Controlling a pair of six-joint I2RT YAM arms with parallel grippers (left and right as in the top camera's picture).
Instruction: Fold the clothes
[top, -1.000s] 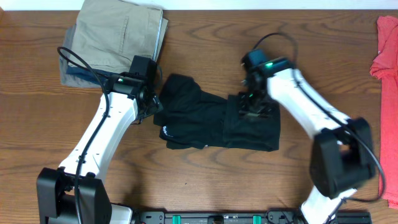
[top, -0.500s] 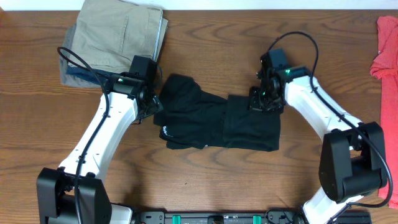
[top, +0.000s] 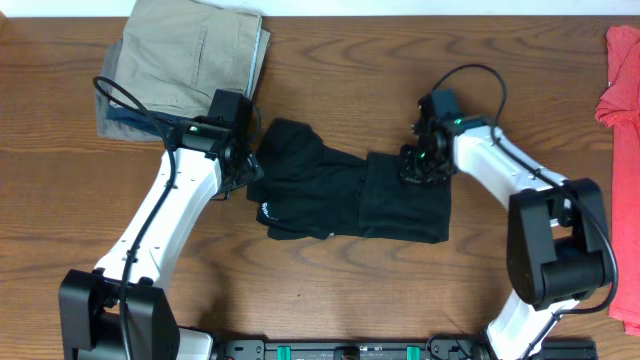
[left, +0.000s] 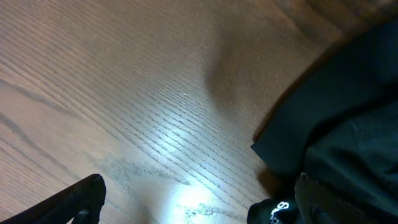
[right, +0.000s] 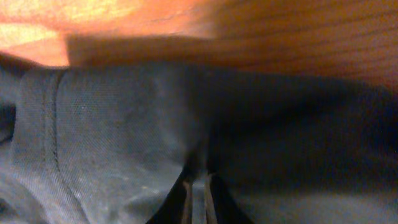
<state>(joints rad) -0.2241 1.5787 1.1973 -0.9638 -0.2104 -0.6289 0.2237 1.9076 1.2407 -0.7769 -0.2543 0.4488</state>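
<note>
Since all else rests on it, table (top: 330, 290): brown wood with long streaked grain, glossy where light strikes it in the left wrist view.
Black shirt (top: 350, 195): lies at the table's centre, between the two grippers.
Shirt, long axis: runs roughly from 10 o'clock to 4 o'clock in the overhead view. The rumpled, bunched end points toward 10 and the flatter, squared, folded panel toward 4.
Shirt, fabric: soft, matte, fine-knit, with a stitched hem seam close up (right: 124, 124); creases gather toward the right jaws.
Khaki garment (top: 190, 55): folded flat at the table's 11 o'clock, with smooth woven cloth.
Blue-grey garment (top: 115, 118): folded beneath the khaki one, with only its edge showing.
Red garment (top: 622, 130): at the table's 3 o'clock edge, partly cut off by the frame.
Left gripper (top: 248, 172): at the shirt's 9 o'clock edge with the jaws spread wide, grasping nothing. In its own view (left: 196, 205) the shirt (left: 348, 124) lies toward 3 o'clock, and its edge reaches the right-hand finger.
Right gripper (top: 420, 168): at the shirt's 2 o'clock corner, on the folded panel. The jaws are nearly together (right: 198, 196), pressing on the fabric but holding none of it, and the shirt spreads from it toward 8 o'clock.
White logo (top: 265, 212): small print near the shirt's 8 o'clock edge, also seen by the left wrist (left: 280, 208).
</note>
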